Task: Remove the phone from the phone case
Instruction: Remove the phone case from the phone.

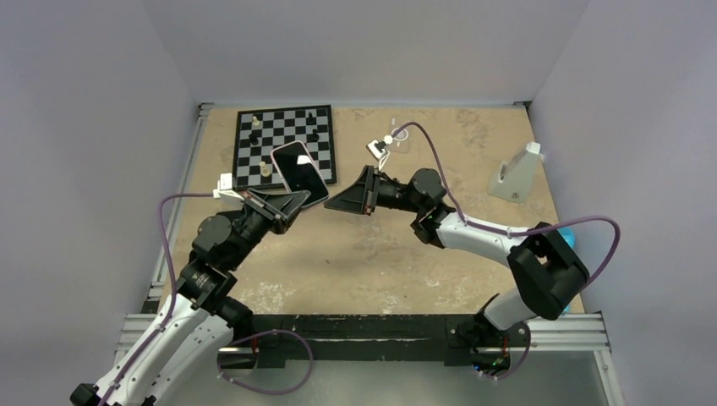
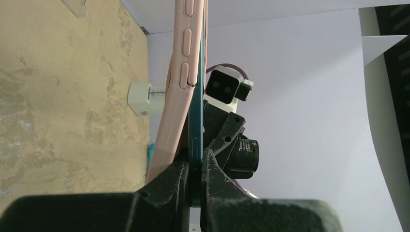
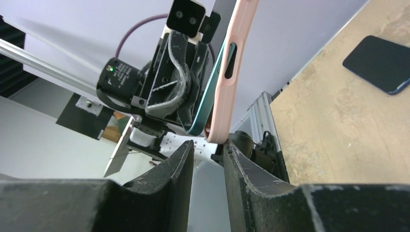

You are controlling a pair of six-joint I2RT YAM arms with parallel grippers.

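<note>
The phone (image 1: 298, 172) stands tilted in the air over the chessboard, black screen up, in a pink case. In the left wrist view the phone's slim teal edge (image 2: 196, 121) is clamped between the jaws of my left gripper (image 2: 196, 162), and the pink phone case (image 2: 176, 96) is peeled off it at the near corner. My left gripper (image 1: 294, 203) holds the phone's lower end. My right gripper (image 1: 340, 201) is open. In its own view, the right gripper (image 3: 209, 147) has the case's pink corner (image 3: 220, 130) just above its gap, beside the teal phone (image 3: 208, 108).
A chessboard (image 1: 283, 139) with several pieces lies at the back left under the phone. A grey stand (image 1: 514, 176) is at the back right. A black phone (image 3: 382, 63) with a blue edge lies flat on the table. A small clear item (image 1: 399, 139) is at the back centre.
</note>
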